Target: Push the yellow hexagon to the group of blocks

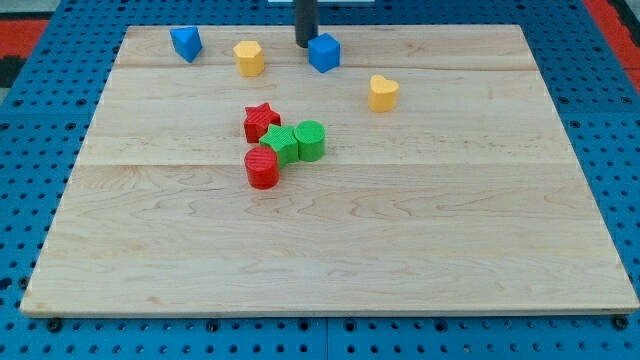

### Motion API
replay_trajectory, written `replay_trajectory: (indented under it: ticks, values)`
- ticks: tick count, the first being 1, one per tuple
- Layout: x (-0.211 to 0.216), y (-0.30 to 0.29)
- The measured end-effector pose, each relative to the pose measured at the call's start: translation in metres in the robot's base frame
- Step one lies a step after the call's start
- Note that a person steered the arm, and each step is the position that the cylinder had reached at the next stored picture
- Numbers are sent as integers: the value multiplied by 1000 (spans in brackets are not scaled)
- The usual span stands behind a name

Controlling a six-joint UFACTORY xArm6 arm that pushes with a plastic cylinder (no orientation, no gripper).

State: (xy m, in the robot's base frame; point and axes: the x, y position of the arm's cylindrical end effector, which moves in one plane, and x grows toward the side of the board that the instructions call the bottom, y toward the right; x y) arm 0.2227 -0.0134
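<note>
A pale wooden counter holds small blocks. The yellow hexagon sits far and left of centre, apart from the others. My tip rests at the far edge, right of it, just beside a blue cube. The tool is a plain rod with nothing to part or close. The group lies nearer, at centre: red star, green star, green cylinder, red cylinder. The hexagon looks light, rigid and easily slid; pushing squarely on its far face should steer it.

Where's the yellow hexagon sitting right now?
The yellow hexagon sits near the view's top, left of centre, between the blue block at its left and my tip at its right.
</note>
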Motion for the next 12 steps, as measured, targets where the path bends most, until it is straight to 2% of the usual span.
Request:
replay_trajectory:
  ticks: [3, 5, 7, 9, 10, 11, 12]
  values:
    - [-28, -47]
    - [-8, -59]
    - [40, -68]
    - [31, -107]
    - [95, -109]
    - [113, -108]
    - [173, -134]
